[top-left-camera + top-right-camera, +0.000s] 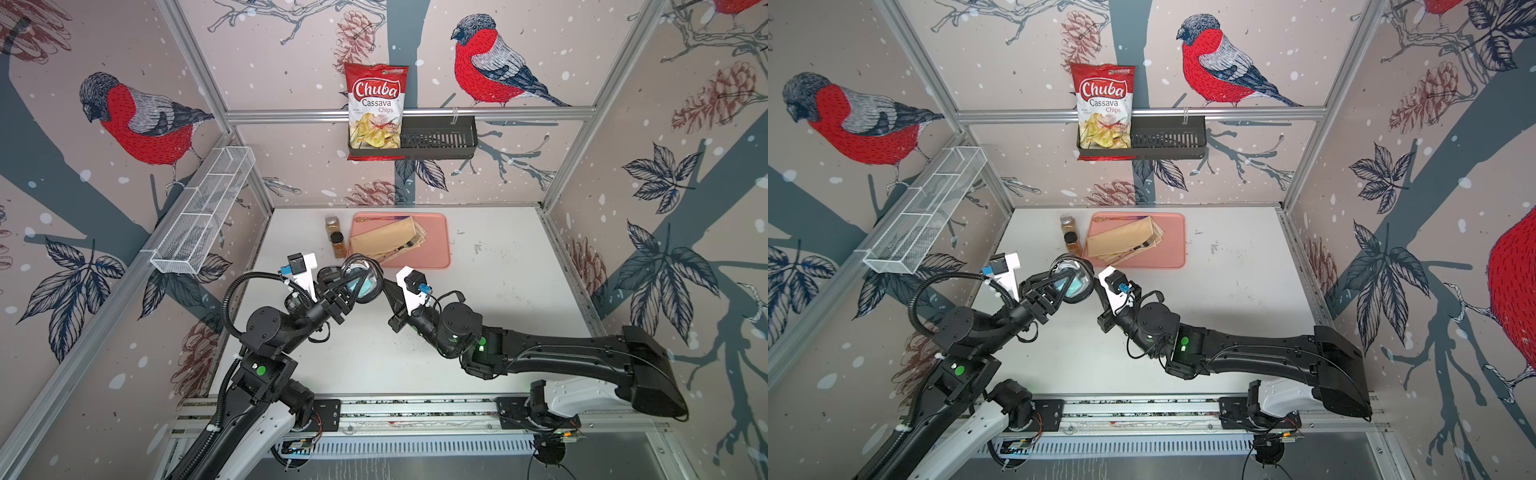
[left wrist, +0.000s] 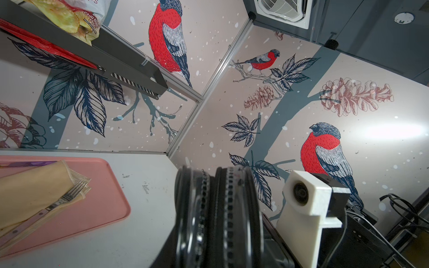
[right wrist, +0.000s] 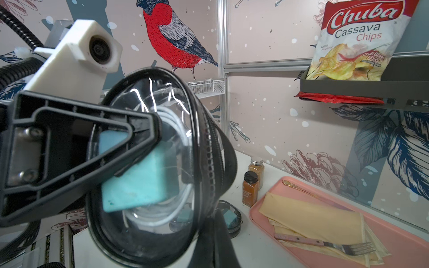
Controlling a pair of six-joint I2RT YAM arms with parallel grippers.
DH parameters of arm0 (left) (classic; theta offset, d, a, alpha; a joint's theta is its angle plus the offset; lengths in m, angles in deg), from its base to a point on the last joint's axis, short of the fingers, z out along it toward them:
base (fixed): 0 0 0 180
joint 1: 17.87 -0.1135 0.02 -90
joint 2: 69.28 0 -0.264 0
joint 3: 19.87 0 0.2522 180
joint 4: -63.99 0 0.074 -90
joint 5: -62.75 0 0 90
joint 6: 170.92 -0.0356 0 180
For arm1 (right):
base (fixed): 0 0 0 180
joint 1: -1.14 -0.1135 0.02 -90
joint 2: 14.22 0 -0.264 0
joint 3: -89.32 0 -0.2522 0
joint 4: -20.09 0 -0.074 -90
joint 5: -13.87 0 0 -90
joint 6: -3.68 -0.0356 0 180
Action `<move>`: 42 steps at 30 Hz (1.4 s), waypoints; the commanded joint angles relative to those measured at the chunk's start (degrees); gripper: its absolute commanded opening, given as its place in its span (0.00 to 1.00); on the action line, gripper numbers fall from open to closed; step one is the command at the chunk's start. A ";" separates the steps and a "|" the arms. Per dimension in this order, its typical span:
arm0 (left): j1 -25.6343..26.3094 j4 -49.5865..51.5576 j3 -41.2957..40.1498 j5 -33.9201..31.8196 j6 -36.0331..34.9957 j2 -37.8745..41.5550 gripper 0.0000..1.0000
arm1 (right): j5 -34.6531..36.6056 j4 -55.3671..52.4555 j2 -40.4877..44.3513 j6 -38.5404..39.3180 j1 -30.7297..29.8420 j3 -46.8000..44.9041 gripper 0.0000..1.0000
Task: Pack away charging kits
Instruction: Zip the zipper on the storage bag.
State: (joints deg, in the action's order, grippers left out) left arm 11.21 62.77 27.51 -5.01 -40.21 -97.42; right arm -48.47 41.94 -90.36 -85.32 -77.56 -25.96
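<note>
Hanging on the left wall, a white wire basket (image 1: 203, 212) sits well apart from the work. Right of it, the left gripper (image 1: 348, 286) is lifted above the white table (image 1: 498, 291) and clamps a black oval case (image 1: 368, 272) across its flat faces, one finger lying over the clear lid. The case stands on edge in the air. Through the lid the right wrist view shows a teal adapter (image 3: 139, 183) and a coiled white cable (image 3: 148, 221) inside.

Just behind the case stand two brown spice jars (image 1: 337, 245), close to its far rim. On the table below, the right wrist view shows a second case (image 3: 228, 219) with a teal block in it; part of it shows in the top left view.

Higher up on the back wall, a chips bag (image 1: 376, 108) leans in a black shelf (image 1: 440, 139).

The right gripper (image 1: 384, 286) meets the case's right rim by the zipper with its jaws closed together; whether they pinch anything there cannot be told.

A pink tray (image 1: 440, 249) lies near, its front corner just beside the held case, carrying a folded yellow napkin (image 1: 386, 241) and a fork (image 1: 405, 245).
</note>
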 commanded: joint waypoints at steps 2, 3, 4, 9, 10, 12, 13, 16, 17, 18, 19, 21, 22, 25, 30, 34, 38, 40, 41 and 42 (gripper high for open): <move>0.05 -1.99 -0.50 2.77 1.27 0.53 0.00 | -1.09 4.23 -0.44 -1.60 -0.49 0.28 0.00; 0.03 -1.98 -0.42 2.72 1.23 0.66 0.00 | -1.04 4.18 -0.50 -1.69 -0.58 0.28 0.00; 0.03 -1.88 -0.42 2.66 1.26 0.80 0.00 | -1.22 4.07 -0.49 -1.74 -0.65 0.31 0.00; 0.06 -2.71 -0.73 2.15 2.00 1.24 0.07 | -1.42 4.29 -0.63 -1.90 -1.36 0.28 0.00; 0.08 -2.99 -0.78 2.23 2.20 1.25 0.09 | -1.34 4.25 -0.80 -1.92 -1.50 0.37 0.00; 0.07 -3.38 -0.98 2.19 2.44 1.33 0.11 | -1.19 4.28 -0.96 -1.87 -1.59 0.37 0.00; 0.01 -3.57 -1.20 2.11 2.69 1.42 0.12 | -1.11 4.23 -1.09 -1.96 -1.59 0.44 0.00; 0.07 -4.50 -1.75 2.05 3.23 1.60 0.18 | -1.03 4.36 -1.36 -1.96 -1.64 0.46 0.00; 0.03 -4.75 -1.96 2.11 3.40 1.64 0.20 | -1.03 4.37 -1.37 -1.89 -1.64 0.46 0.00; 0.08 -4.86 -2.07 2.08 3.50 1.76 0.23 | -1.02 4.53 -1.39 -1.87 -1.64 0.54 0.00; 0.03 -4.79 -2.21 1.99 3.50 1.86 0.25 | -1.06 4.55 -1.46 -1.88 -1.64 0.59 0.00; 0.01 -4.65 -2.31 1.71 3.39 2.10 0.30 | -1.29 4.55 -1.50 -1.96 -1.64 0.72 0.00; 0.02 -4.67 -2.38 1.49 3.33 2.21 0.32 | -1.40 4.63 -1.59 -1.96 -1.64 0.81 0.00; 0.05 -5.01 -2.43 1.65 3.35 2.27 0.39 | -1.77 4.73 -1.93 -2.31 -1.70 1.00 0.00; 0.07 -6.39 -2.37 2.27 3.74 1.44 0.50 | -3.48 5.12 -2.56 -3.75 -1.90 1.07 0.00; 0.08 -6.91 -2.43 2.51 4.03 0.57 0.51 | -3.88 5.66 -3.30 -3.90 -2.65 1.26 0.00; 0.07 -6.91 -2.56 2.39 4.07 1.11 0.36 | -3.81 5.34 -3.67 -3.98 -2.86 1.69 0.00; 0.08 -6.47 -2.45 2.12 3.79 1.48 0.25 | -3.97 5.34 -3.80 -3.95 -2.95 1.71 0.00; 0.03 -6.05 -2.36 2.11 3.76 1.58 0.20 | -3.85 5.33 -3.83 -3.98 -3.10 1.69 0.00; 0.07 -5.68 -2.27 2.02 3.55 1.64 0.17 | -3.69 5.21 -3.74 -3.92 -3.04 1.69 0.00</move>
State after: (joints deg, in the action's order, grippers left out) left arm 11.21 58.94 24.98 -4.51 -36.38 -95.98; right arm -51.25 44.89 -94.07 -88.19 -80.46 -24.75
